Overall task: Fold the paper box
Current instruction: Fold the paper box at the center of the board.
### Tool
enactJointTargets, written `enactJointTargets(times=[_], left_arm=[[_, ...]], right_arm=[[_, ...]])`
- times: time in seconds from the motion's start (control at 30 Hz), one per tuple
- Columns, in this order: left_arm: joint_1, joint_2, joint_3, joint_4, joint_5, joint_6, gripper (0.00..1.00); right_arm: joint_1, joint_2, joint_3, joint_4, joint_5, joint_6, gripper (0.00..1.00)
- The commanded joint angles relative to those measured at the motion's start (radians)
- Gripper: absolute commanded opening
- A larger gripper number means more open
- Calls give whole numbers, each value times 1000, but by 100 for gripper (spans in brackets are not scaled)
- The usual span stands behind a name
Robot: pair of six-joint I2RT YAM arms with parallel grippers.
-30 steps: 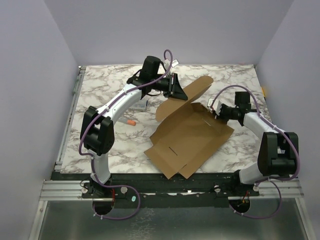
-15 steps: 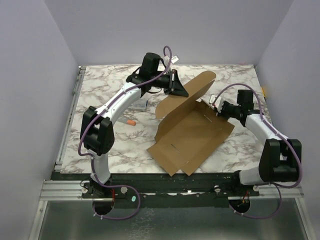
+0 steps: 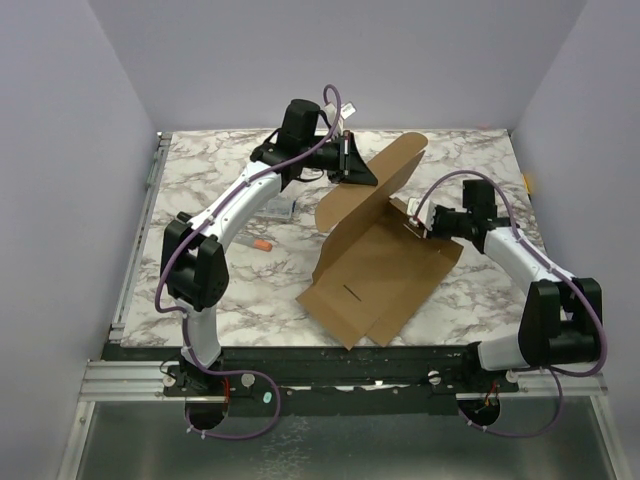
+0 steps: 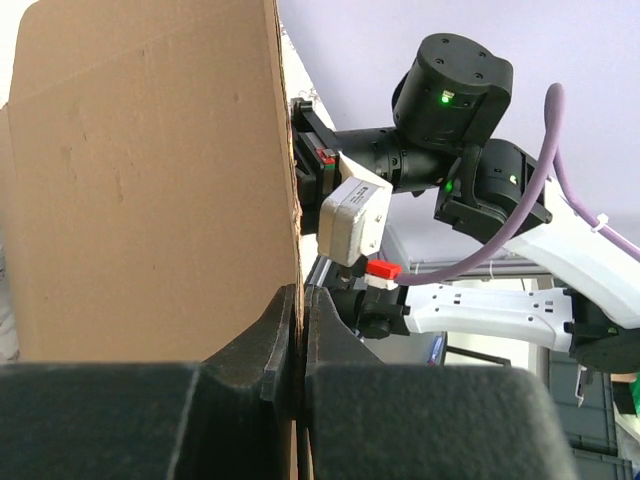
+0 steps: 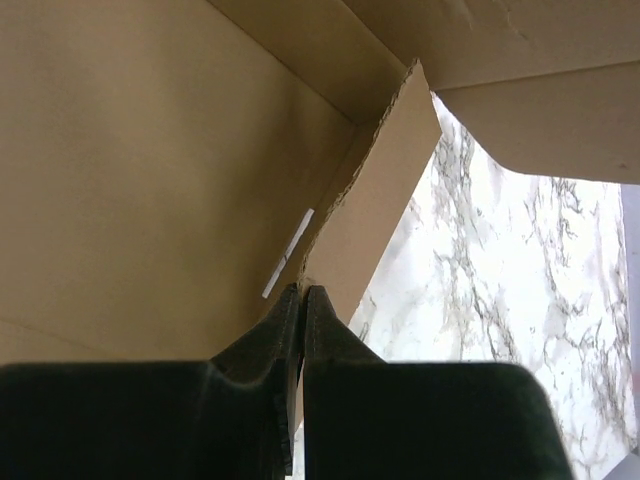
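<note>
Between the two grippers: the box [image 3: 375, 300] lies on the table [image 3: 200, 180], with its far part lifted off the marble.
Left gripper [image 4: 300, 300]: the jaws are pressed together on the edge of the far flap [image 3: 400, 160]. This flap stands nearly upright and rises above the fingertips.
Right gripper [image 5: 302, 296]: the jaws are closed on the thin edge of a narrow side flap [image 5: 375, 215], close to its lower corner.
Key relation: the panel [image 3: 400, 255] lies below both tools and on their near side. The left gripper has the far-left part and the right gripper the right side, so the crease seems to run roughly from one tool toward the other.
Long axis: the sheet lies slantwise to both tools, from near-left to far-right.
Nearer arm: both already touch the box. The flat near flaps lie well behind the fingertips, toward the arm bases, and the right gripper is clearly nearer to them.
Look of box: plain brown matte cardboard, with a short slit [image 3: 347, 291] in the panel and rough die-cut edges.
Step, as I judge: the far wall and side flap are being raised, and most folds are not yet done.
</note>
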Motion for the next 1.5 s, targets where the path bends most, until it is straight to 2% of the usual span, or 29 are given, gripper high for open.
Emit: enactJointTargets(times=[0.0, 0.3, 0.67, 1.03, 1.47], left_arm=[[-1, 1, 41, 45, -10, 2, 0], [-3, 13, 61, 45, -11, -5, 2], [-6, 26, 51, 45, -3, -3, 2], [-6, 18, 99, 48, -7, -15, 2], [4, 110, 200, 49, -25, -24, 4]], right_arm=[[11, 39, 4, -73, 59, -25, 4], [23, 47, 33, -144, 67, -86, 4], [27, 52, 61, -152, 34, -45, 4], [38, 52, 36, -200, 61, -103, 4], [62, 111, 92, -109, 151, 53, 4]])
